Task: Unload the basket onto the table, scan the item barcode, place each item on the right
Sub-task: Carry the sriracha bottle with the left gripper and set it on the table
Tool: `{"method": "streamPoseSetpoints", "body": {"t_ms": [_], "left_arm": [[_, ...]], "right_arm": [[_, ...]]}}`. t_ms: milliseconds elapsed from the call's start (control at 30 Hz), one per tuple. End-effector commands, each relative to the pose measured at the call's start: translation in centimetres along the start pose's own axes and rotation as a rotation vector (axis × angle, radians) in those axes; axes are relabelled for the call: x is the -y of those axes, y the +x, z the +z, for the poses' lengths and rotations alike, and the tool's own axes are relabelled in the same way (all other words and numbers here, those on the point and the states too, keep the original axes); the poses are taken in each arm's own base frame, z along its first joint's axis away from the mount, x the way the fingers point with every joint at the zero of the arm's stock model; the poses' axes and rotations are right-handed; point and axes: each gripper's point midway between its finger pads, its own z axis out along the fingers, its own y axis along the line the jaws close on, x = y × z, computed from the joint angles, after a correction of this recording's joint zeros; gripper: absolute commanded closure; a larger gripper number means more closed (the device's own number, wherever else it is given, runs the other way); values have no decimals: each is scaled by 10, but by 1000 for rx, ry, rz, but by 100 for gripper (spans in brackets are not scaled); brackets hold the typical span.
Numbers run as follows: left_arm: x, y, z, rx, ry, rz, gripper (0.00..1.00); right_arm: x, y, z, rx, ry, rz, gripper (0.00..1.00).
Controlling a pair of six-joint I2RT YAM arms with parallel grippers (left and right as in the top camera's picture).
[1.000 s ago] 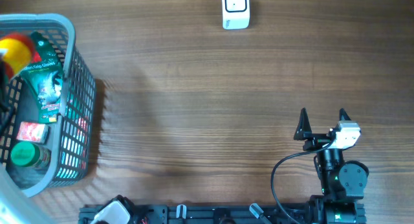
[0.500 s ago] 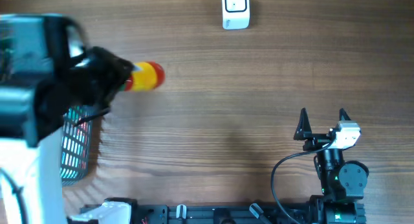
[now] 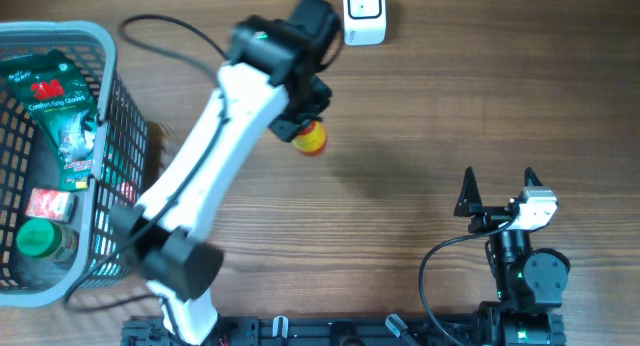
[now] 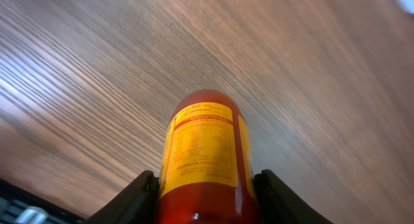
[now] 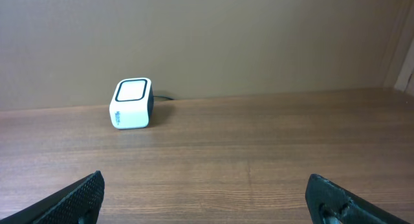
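Now: bottle in the left gripper, just short of the scanner

My left gripper (image 4: 207,201) is partly closed and clamped on the red-and-yellow bottle (image 4: 204,146). One finger sits on each side of its body, and the rounded end sticks out past the fingertips above the table (image 3: 420,106). I judge it is held this way so the label can be turned to the white scanner (image 3: 364,14), which stands just ahead of this gripper and slightly to its right. Whether the yellow label facing my wrist camera carries the barcode, I cannot tell. The basket (image 3: 112,56) sits well off to the gripper's left. My right gripper (image 3: 498,186) rests wide open and empty, well apart from the bottle.
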Motion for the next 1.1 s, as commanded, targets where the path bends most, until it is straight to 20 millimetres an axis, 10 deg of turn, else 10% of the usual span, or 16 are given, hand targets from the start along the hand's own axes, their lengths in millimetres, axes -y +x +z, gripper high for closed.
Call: {"method": "streamPoseSetpoints", "body": {"t_ms": [0,567,667,767,933,1067], "left_arm": [[2,8,40,6,-117,-195,60],[9,30,90,64,-154,-509,50],[8,36,101,63,-157,-496,39],[6,42,100,62,-164,-478,5],[10,29,45,66,-42,-441,0],[0,-28,-53,236,179,-387,0]], "right_arm": [[0,0,0,2,1,-9,0],[0,0,0,2,1,-10,0],[0,0,0,2,1,-9,0],[0,0,0,2,2,-9,0],[0,0,0,2,1,-9,0],[0,0,0,2,1,-9,0]]}}
